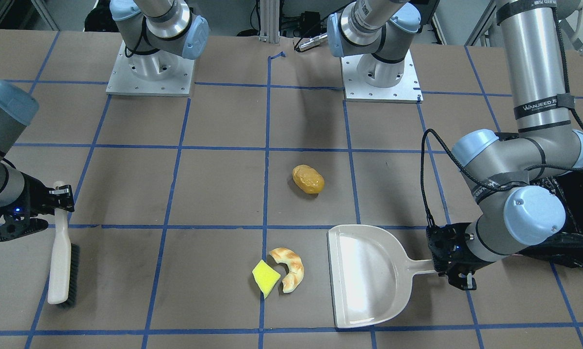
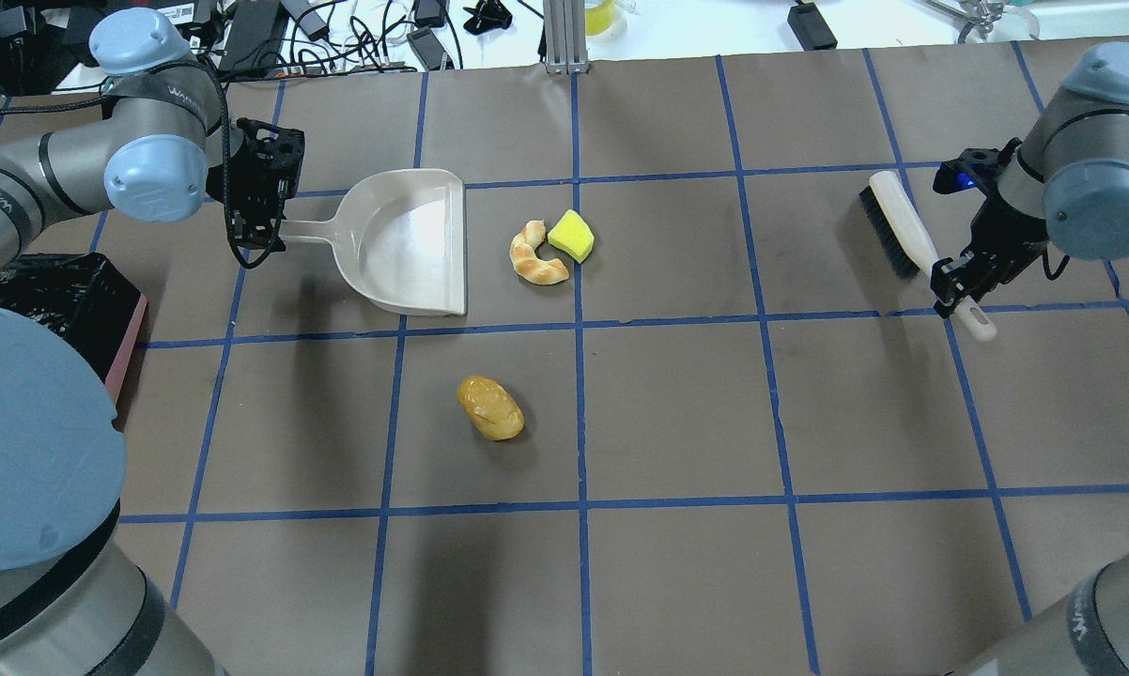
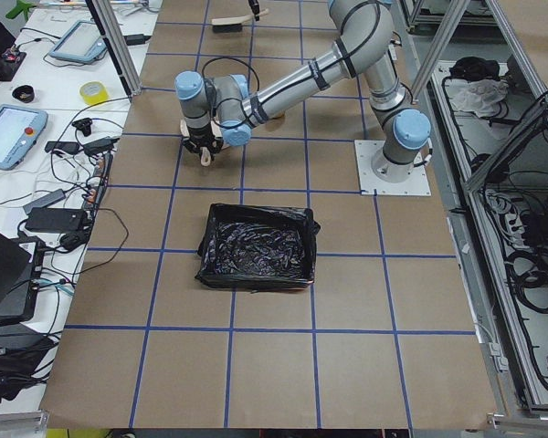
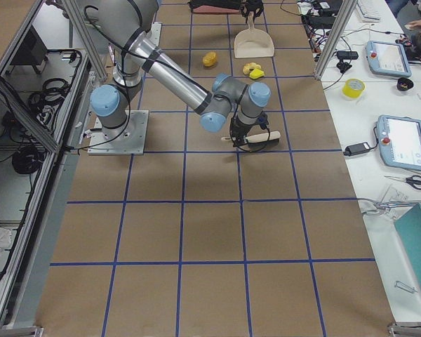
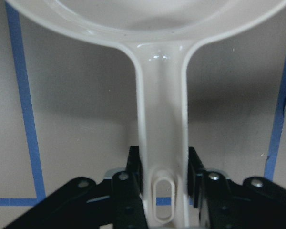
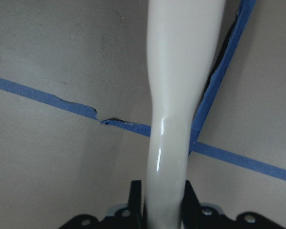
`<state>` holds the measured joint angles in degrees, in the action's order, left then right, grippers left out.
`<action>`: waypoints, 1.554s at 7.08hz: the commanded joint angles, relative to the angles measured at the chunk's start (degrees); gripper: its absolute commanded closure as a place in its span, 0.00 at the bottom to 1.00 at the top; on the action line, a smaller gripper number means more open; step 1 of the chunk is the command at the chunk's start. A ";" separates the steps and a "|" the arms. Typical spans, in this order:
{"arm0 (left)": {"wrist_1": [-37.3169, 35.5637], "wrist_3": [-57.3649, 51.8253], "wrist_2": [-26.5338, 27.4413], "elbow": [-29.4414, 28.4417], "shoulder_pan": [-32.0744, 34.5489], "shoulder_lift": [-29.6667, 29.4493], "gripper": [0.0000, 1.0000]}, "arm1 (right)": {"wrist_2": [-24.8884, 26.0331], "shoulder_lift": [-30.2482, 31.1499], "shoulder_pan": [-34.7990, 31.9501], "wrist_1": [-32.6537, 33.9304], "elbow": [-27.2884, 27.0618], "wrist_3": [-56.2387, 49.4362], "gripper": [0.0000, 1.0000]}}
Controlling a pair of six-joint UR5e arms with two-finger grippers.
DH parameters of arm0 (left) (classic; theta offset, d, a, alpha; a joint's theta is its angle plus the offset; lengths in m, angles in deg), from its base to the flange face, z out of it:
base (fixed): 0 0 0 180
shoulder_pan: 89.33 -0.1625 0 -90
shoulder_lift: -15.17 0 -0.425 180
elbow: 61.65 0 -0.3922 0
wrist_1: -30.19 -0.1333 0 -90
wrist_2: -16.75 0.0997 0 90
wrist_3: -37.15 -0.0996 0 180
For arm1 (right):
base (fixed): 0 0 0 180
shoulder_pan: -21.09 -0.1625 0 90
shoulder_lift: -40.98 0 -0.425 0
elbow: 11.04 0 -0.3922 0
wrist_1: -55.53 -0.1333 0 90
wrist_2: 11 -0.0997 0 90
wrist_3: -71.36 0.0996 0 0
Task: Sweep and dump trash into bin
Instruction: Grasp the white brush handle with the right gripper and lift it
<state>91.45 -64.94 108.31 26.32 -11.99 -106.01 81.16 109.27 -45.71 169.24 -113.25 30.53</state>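
The golden-orange roll (image 1: 308,179) lies alone mid-table. The tan croissant piece (image 1: 289,269) and the yellow wedge (image 1: 265,277) lie touching, just off the open mouth of the cream dustpan (image 1: 364,271). My left gripper (image 1: 446,271) is shut on the dustpan's handle (image 5: 161,119), and the handle end is raised off the table. My right gripper (image 1: 61,198) is shut on the white handle (image 6: 178,71) of a black-bristled brush (image 1: 61,257), far from the trash. The bin (image 2: 57,300), pink-sided with a black bag, stands beside my left arm.
The brown table has a grid of blue tape lines (image 2: 579,324). The two arm bases (image 1: 151,72) stand at the robot's edge. The left arm's elbow (image 1: 534,213) overhangs the bin. Cables and tablets lie beyond the far table edge (image 2: 339,38).
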 commanded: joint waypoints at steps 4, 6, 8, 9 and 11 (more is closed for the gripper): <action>0.00 -0.30 0.37 -0.16 0.09 -0.03 1.00 | -0.40 0.53 0.01 -0.41 1.92 3.54 1.00; 0.00 -0.30 0.37 -0.16 0.09 -0.12 1.00 | -2.06 0.88 -2.00 -3.82 2.81 19.32 1.00; 0.00 -0.30 0.37 -0.16 0.09 -0.12 1.00 | -2.78 0.97 -10.14 -5.49 2.81 30.29 1.00; 0.00 -0.30 0.37 -0.16 0.09 -0.12 1.00 | -3.12 1.23 -16.37 -5.33 3.24 36.46 1.00; 0.00 -0.30 0.37 -0.16 0.09 -0.12 1.00 | -3.57 1.23 -24.83 -5.25 4.91 44.39 1.00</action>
<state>91.44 -65.24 108.68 26.16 -11.90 -106.12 77.79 110.46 -65.21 163.98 -109.10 69.44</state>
